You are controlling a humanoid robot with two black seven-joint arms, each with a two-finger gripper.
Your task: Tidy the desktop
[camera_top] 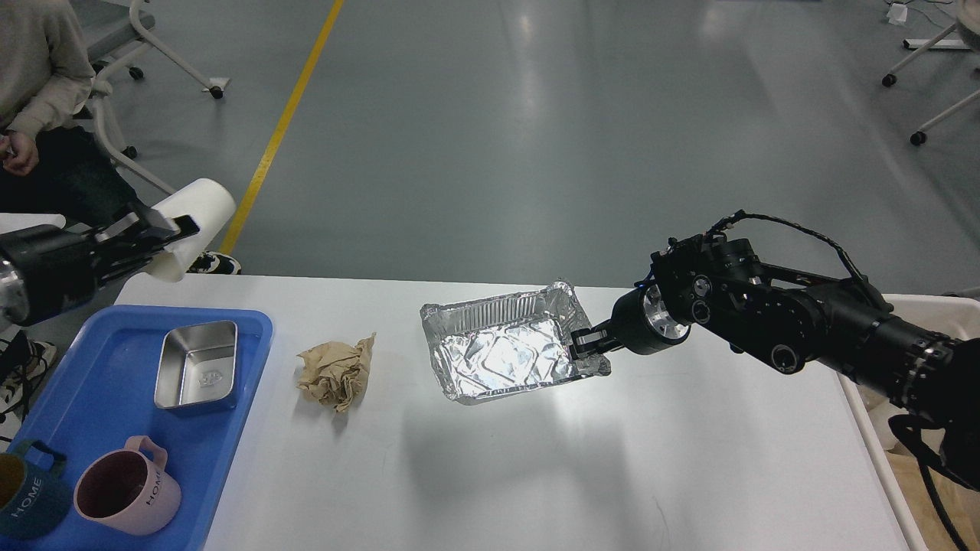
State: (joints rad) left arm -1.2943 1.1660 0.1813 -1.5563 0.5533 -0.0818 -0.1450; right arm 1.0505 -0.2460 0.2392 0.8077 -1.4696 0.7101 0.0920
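— Jaws? 
— Right gripper point(588, 342) pinches the foil tray point(501, 354) rim, lifted; left gripper point(164, 229) clamps a white cup point(195, 222) past the desktop's point(536, 474) far-left corner.
— Room? 
— Grey floor point(536, 138), yellow line point(283, 122).

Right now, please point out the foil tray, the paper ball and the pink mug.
foil tray point(501, 356): head view, on its shiny floor.
paper ball point(334, 375): head view, on its crumpled middle.
pink mug point(134, 493): head view, on its outer side wall.
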